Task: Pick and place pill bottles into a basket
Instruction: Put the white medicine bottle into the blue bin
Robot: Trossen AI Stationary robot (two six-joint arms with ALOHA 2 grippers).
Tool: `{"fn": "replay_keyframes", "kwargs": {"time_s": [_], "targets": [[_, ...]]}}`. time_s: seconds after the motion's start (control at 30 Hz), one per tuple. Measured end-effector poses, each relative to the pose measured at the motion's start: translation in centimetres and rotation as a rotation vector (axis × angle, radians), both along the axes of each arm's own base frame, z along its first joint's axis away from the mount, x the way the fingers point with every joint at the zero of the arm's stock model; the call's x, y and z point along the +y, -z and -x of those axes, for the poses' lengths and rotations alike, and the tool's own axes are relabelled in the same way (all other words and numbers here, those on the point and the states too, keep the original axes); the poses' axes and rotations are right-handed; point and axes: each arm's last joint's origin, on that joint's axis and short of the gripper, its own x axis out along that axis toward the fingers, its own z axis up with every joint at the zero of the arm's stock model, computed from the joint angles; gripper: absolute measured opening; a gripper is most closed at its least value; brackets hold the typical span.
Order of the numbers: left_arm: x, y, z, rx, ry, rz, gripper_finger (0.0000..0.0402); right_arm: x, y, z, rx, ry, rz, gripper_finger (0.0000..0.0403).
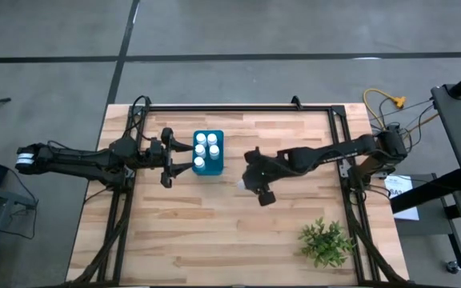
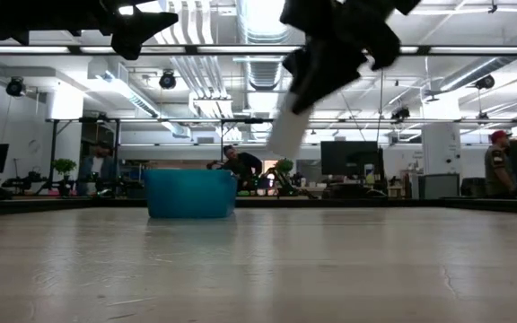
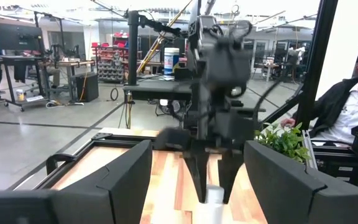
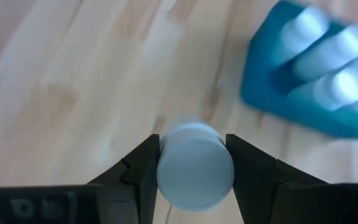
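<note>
The blue basket (image 1: 208, 152) stands on the table at the far middle, with several white pill bottles (image 1: 206, 149) upright in it. It also shows in the low view (image 2: 191, 194) and the right wrist view (image 4: 272, 93). My right gripper (image 1: 246, 181) is to the basket's right, above the table, shut on one more white bottle (image 4: 196, 165). My left gripper (image 1: 184, 158) is open and empty just left of the basket, raised above the table. My right gripper pinches the white bottle by its two sides (image 4: 166, 163) between its two fingers. The fingers come from above, slanting down, and hold the bottle's upper part. The bottle hangs tilted below the fingers (image 2: 287, 135), lifted clear of the table.
A small green plant (image 1: 325, 242) stands near the table's front right corner. Black frame rails (image 1: 238, 107) run along the far edge and both sides. People sit and stand in the room beyond the table (image 3: 353, 106).
</note>
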Motion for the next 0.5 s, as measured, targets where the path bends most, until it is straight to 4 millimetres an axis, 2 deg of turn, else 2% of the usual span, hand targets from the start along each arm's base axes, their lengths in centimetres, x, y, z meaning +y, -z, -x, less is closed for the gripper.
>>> {"fn": "replay_keyframes", "kwargs": {"time_s": [0.3,0.5], "targets": [[0.0,0.0,0.0,0.0,0.0,-0.001,0.0238,-2.0,-5.2,-1.9,-0.174,0.059,-0.01,0.0147],[0.0,0.0,0.0,-0.002,0.0,-0.001,0.0238,-3.8,-7.0,-2.3,-0.231,0.114,-0.01,0.0147]]}}
